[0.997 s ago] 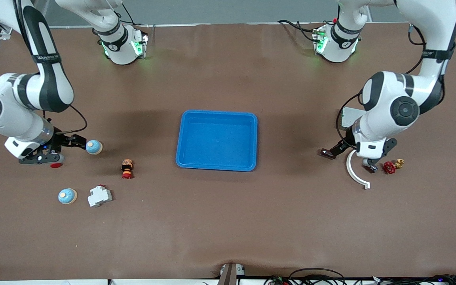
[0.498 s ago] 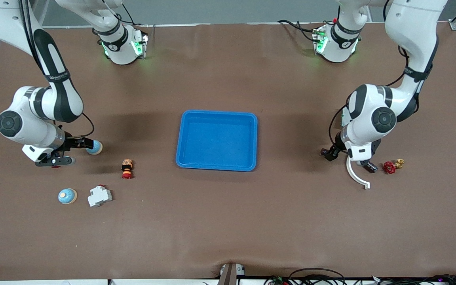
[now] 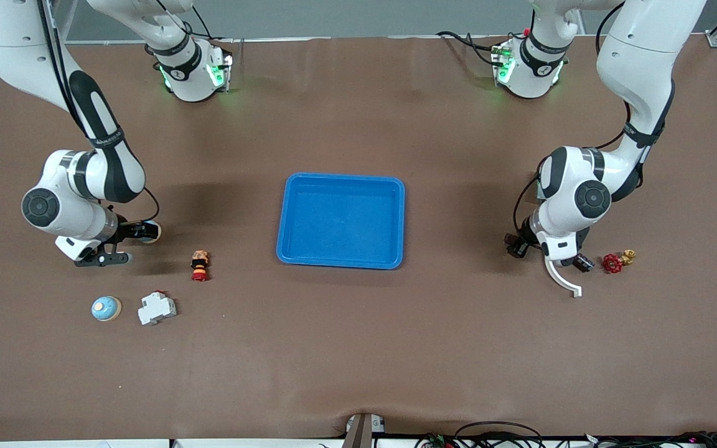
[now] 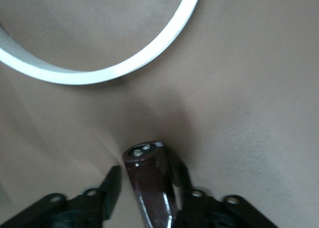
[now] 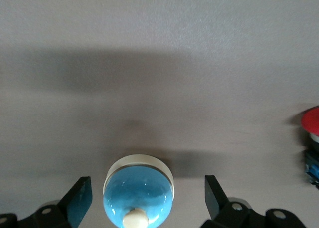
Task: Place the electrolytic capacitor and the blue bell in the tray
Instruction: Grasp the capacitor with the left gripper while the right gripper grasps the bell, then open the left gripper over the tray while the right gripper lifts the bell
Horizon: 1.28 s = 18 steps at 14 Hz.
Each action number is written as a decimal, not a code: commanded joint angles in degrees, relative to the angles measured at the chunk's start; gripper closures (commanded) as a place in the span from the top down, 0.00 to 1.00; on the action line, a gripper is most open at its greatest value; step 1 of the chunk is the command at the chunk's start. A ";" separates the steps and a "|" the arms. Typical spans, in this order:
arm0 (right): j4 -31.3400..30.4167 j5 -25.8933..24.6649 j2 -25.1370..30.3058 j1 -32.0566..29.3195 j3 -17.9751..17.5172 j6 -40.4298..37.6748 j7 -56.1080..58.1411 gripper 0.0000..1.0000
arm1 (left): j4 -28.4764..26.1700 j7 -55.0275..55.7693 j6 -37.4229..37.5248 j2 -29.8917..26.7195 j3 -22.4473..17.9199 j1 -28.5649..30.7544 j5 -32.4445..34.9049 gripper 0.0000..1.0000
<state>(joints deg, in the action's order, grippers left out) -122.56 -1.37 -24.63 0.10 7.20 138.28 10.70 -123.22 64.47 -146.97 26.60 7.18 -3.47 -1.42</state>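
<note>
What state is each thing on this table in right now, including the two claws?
Tray: empty, flat on the table.
Bell: on the table, between the open right gripper's fingers, not gripped.
Second bell: on the table, untouched.
Capacitor: lying down, between the closing left gripper's fingers.
Right gripper: open, low around the bell.
Left gripper: partly open and closing, low around the capacitor.

Blue bell (image 3: 152,231) mostly hidden by right gripper (image 3: 123,244); capacitor (image 4: 149,180) cut off at frame edge.
</note>
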 commanded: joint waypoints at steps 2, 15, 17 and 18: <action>0.39 -0.73 -0.76 -0.37 -0.35 -0.12 0.29 1.00 | 6.31 5.13 9.48 -0.41 0.02 -0.83 0.98 0.00; 0.22 -0.65 -1.56 -0.10 -0.44 -0.73 2.65 0.22 | 22.58 24.83 21.55 1.43 0.81 -24.64 3.00 0.00; 0.39 -0.65 -1.21 -0.10 -0.52 -1.95 3.98 0.17 | 25.03 27.89 21.29 4.14 0.81 -28.07 3.00 0.00; 1.18 -0.56 -0.68 -0.02 -0.52 -4.40 3.89 0.16 | 26.96 30.52 21.20 6.16 0.81 -29.39 3.09 0.00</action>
<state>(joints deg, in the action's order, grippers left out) -122.22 -1.42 -26.06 0.23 7.03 136.87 13.76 -101.35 91.36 -126.85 28.41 8.51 -30.44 0.21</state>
